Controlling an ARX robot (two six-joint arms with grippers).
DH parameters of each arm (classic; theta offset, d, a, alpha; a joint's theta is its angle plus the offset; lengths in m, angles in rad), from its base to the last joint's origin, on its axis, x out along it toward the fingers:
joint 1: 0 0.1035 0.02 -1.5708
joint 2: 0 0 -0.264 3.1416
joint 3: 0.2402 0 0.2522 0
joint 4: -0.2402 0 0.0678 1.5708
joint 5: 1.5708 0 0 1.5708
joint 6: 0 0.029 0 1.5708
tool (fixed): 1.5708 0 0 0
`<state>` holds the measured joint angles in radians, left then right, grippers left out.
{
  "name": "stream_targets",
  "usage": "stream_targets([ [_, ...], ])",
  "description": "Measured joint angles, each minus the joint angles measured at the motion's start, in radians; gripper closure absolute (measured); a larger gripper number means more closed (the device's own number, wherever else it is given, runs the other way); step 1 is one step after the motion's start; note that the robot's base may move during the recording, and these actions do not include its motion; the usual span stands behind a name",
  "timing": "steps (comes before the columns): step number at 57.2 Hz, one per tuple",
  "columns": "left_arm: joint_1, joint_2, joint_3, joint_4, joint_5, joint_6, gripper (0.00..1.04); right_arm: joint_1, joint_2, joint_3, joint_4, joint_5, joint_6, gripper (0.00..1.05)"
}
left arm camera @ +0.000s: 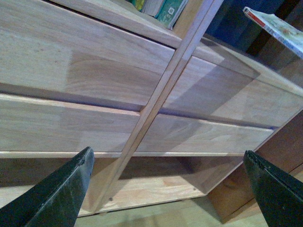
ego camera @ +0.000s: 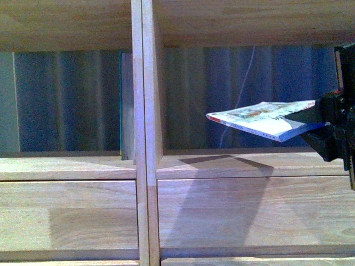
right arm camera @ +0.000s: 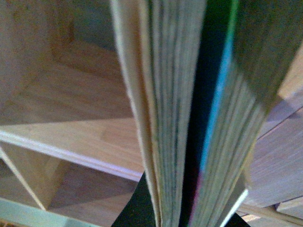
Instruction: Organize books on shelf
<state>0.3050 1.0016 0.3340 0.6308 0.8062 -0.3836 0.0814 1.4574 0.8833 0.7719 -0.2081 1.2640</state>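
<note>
**Paperback in the air at the right-hand compartment**

From the robot's front view, the white paperback (ego camera: 260, 119) hangs out toward three o'clock, in front of the open right-hand compartment of the pale wooden shelf (ego camera: 147, 111). The right gripper (ego camera: 323, 119) pinches it at its far end. The book lies nearly flat with its free end tipped slightly up, well above the compartment floor (ego camera: 244, 159) and touching nothing, and its shadow falls on the wood below. The right wrist view shows the page edges (right arm camera: 161, 118) fanned close to the lens, with the wooden shelf around them.

Over at about nine o'clock a thin teal-edged book (ego camera: 123, 105) already stands upright in the left compartment, tight against the central divider.

The left gripper (left arm camera: 165, 189) holds nothing. Its fingers (left arm camera: 57, 194) are spread wide and aimed at the lower drawer fronts (left arm camera: 94, 71).

To my eye the carrying step is in hand, and the placing has not yet begun. Next, the wrist would need to roll the paperback up onto its edge. The arm would then need to ease it inward toward nine o'clock and set it down beside the divider before letting go. A thin book released away from any support could well flop over.
</note>
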Motion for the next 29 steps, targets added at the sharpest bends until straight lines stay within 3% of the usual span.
stream_targets([
  [13, -0.100, 0.180, 0.214, 0.062, 0.091, -0.282, 0.07, 0.055, -0.009, -0.022, 0.083, -0.040, -0.044, 0.97],
  [29, -0.267, 0.295, 0.412, 0.182, 0.077, -0.517, 0.07, 0.146, -0.010, -0.052, 0.142, -0.081, -0.082, 0.97],
])
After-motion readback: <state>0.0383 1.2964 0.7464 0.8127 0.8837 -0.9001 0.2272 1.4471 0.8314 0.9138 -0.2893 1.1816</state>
